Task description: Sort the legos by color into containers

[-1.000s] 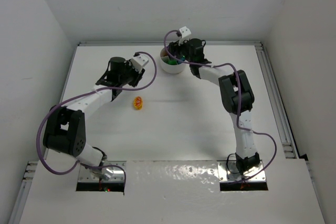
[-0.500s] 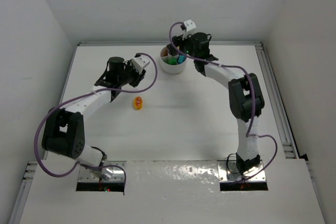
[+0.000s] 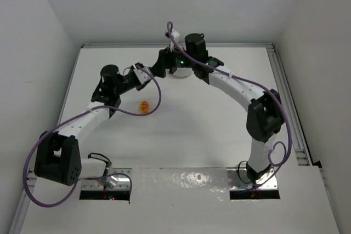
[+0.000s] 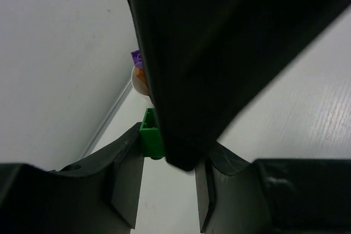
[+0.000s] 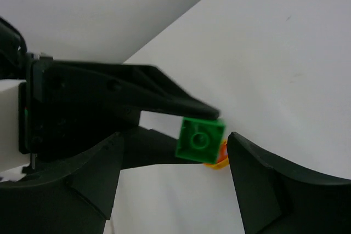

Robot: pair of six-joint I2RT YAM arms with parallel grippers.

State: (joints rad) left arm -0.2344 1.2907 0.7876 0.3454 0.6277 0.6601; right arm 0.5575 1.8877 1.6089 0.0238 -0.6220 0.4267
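My left gripper (image 3: 152, 73) is shut on a green lego (image 4: 151, 135), held above the table just left of the white dish (image 3: 182, 73). My right gripper (image 3: 162, 65) is open and faces it. Its fingers straddle the green lego (image 5: 200, 138) without closing on it, and one of them shows in the left wrist view (image 4: 181, 80) beside the lego. A yellow and orange toy (image 3: 144, 107) lies on the table; it also shows in the right wrist view (image 5: 220, 157). The dish (image 4: 138, 80) holds a purple lego (image 4: 136, 56) and an orange one. The right arm hides most of the dish from above.
The back wall stands just behind the dish (image 3: 175, 45). A raised rail runs along the table's right edge (image 3: 288, 102). The arms' cables loop over the table near both grippers.
My right gripper has swung left from over the dish to meet my left gripper. My left gripper has turned and reached right toward it.
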